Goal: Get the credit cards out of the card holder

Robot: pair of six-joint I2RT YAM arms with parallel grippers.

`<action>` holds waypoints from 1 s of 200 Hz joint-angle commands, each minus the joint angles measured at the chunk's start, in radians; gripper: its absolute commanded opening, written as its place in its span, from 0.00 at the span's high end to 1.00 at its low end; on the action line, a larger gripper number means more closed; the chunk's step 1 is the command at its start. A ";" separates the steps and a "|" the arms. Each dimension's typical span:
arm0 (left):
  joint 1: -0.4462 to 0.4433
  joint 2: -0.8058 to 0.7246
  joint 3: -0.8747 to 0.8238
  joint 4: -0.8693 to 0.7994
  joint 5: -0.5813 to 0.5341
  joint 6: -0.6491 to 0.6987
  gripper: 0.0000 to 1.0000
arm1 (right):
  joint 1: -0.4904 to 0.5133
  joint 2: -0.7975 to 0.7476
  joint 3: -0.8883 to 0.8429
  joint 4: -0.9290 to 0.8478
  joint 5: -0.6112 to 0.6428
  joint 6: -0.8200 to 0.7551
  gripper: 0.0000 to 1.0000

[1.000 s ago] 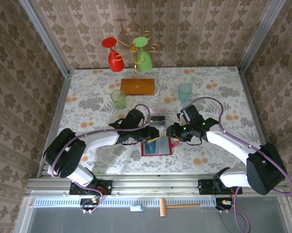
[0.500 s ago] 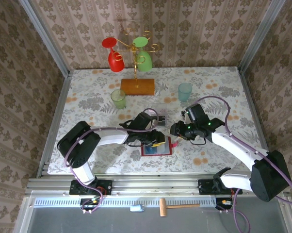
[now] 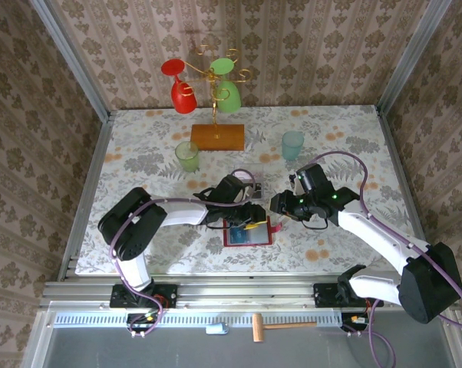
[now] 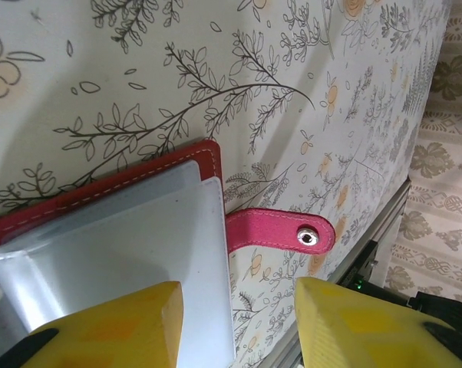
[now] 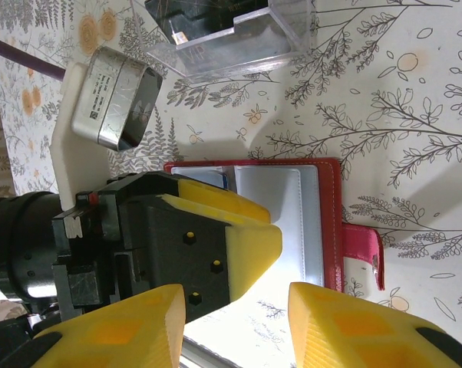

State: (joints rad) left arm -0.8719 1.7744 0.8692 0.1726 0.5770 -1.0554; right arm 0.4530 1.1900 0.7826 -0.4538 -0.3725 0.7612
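Table (image 3: 346, 130): flowered cloth from edge to edge, patterned wallpaper on three sides, and both arms reach in to meet near the front centre.
Card holder (image 3: 248, 234): lying open and flat on the cloth, red rim showing, greyish pockets facing up. Its red closing tab (image 4: 281, 232) sticks out sideways with the snap in plain sight.
Credit cards (image 5: 212, 178): tucked in the pockets. Most of a blue one shows in the left pocket, and the rest can't be made out.
Left gripper (image 4: 239, 295): fingers part open with nothing between them. One finger (image 4: 131, 322) is over the clear pocket and the other is out over bare cloth past the tab. The right wrist view has it low on the holder's left half, but contact is too close to call.
Right gripper (image 5: 235, 307): jaws part open and holding nothing. It hangs just behind and right of the holder, with the other gripper to its left.
Clear plastic box (image 5: 231, 31): just behind the holder, a strip of cloth between them.
Back of the table: a gold stand (image 3: 213, 77) on a wooden base (image 3: 217, 136), with a red glass (image 3: 183, 96) and a green glass (image 3: 229, 96) hanging from it. A green cup (image 3: 187, 156) and a teal cup (image 3: 292, 144) sit either side.
Front rail: a small hammer (image 3: 271, 326) lies down there.
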 commanded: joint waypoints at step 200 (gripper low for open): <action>0.120 -0.302 -0.237 -0.070 -0.074 0.028 0.72 | 0.126 0.275 0.025 0.180 -0.100 0.056 0.70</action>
State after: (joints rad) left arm -0.7593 1.5074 0.6605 0.1314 0.5190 -1.0462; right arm 0.5545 1.4170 0.7719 -0.3202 -0.4423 0.7967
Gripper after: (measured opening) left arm 0.303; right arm 0.307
